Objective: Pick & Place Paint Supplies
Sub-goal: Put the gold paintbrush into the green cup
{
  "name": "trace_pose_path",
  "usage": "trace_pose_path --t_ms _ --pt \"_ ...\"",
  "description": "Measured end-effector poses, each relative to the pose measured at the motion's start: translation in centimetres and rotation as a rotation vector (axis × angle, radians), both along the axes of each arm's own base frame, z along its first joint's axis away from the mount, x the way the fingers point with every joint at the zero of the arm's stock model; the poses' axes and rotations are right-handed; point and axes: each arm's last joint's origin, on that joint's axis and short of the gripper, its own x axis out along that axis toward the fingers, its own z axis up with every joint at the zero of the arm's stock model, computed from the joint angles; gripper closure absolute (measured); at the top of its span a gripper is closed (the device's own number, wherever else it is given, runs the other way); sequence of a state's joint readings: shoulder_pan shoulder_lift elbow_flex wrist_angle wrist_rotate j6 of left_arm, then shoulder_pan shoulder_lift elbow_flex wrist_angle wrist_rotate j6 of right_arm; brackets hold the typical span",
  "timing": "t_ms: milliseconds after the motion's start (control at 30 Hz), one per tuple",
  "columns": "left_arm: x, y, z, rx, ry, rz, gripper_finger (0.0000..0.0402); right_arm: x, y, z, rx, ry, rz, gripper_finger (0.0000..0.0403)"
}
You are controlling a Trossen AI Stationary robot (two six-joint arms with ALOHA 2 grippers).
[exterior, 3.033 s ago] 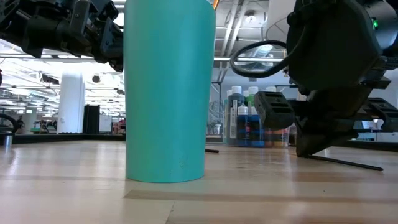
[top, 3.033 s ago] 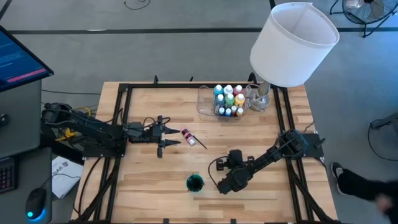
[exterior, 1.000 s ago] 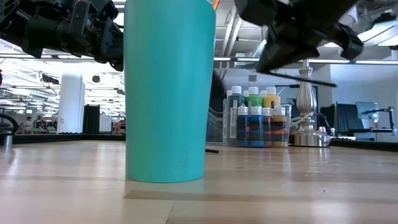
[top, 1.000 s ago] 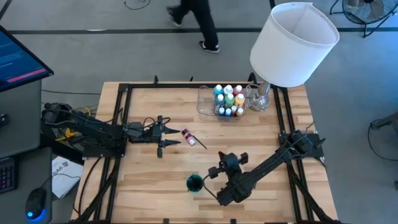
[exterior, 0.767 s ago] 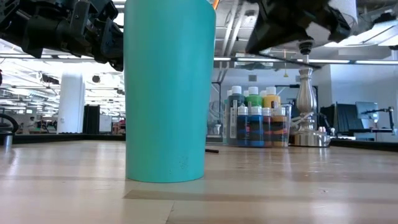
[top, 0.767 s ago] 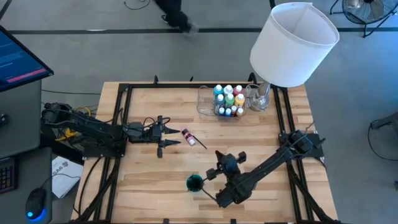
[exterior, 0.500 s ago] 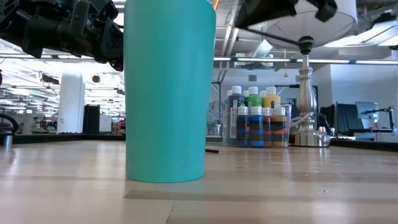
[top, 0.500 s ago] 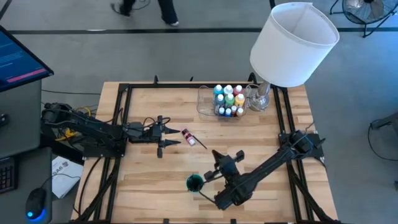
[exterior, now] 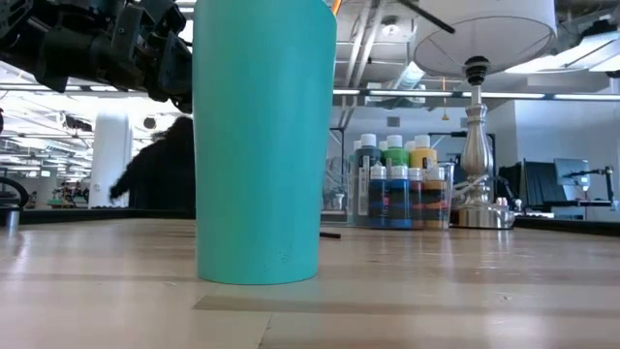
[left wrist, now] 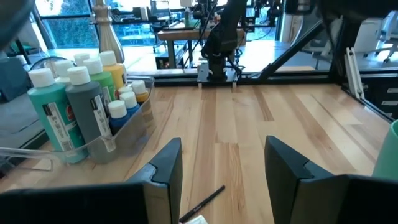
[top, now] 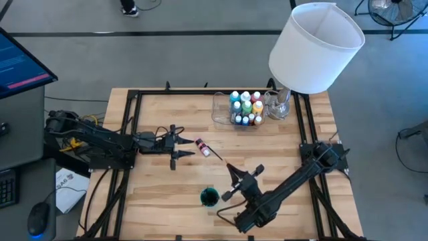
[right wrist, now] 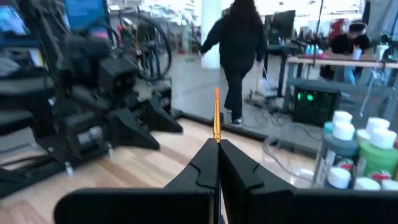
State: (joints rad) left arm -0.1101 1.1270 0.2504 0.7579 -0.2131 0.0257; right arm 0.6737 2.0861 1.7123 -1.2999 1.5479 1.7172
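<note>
A thin paintbrush stands clamped between the closed fingers of the right gripper, its orange tip rising just past the fingertips in the right wrist view; seen from above, the gripper hangs over the wooden table just beside a teal cup that stands near the table's front edge. In the low view the same cup fills the foreground, with the brush's dark handle crossing the top of the picture. The rest of the paint supplies are elsewhere: a cluster of white-capped paint bottles in green, yellow, blue and other colours sits in a clear plastic tray at the far side of the table, beside the base of a lamp with a big white lampshade, while a small pink bottle and another thin brush lie loose on the wood near the middle. The left gripper hovers just beside that pink bottle, its fingers parted and holding nothing; its wrist view looks past them to the tray and the bottles and to the brush on the boards. Beyond the table, a person in dark clothes walks away across the room, and shows as a dark shape behind the cup in the low view.
</note>
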Motion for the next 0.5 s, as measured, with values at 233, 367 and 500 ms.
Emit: trace_pose_path --t_ms 233,367,500 --pt "0.1 0.0 -0.2 0.001 0.009 0.001 0.0280 -0.2 0.5 0.1 -0.005 -0.030 0.015 0.0403" --pt "0.1 0.0 -0.2 0.001 0.008 0.005 0.0280 0.2 0.8 0.0 -0.009 -0.027 0.015 0.0403" --pt "0.2 0.0 -0.4 0.002 0.015 0.005 0.0280 1.2 1.6 0.9 -0.036 0.007 0.015 0.0403"
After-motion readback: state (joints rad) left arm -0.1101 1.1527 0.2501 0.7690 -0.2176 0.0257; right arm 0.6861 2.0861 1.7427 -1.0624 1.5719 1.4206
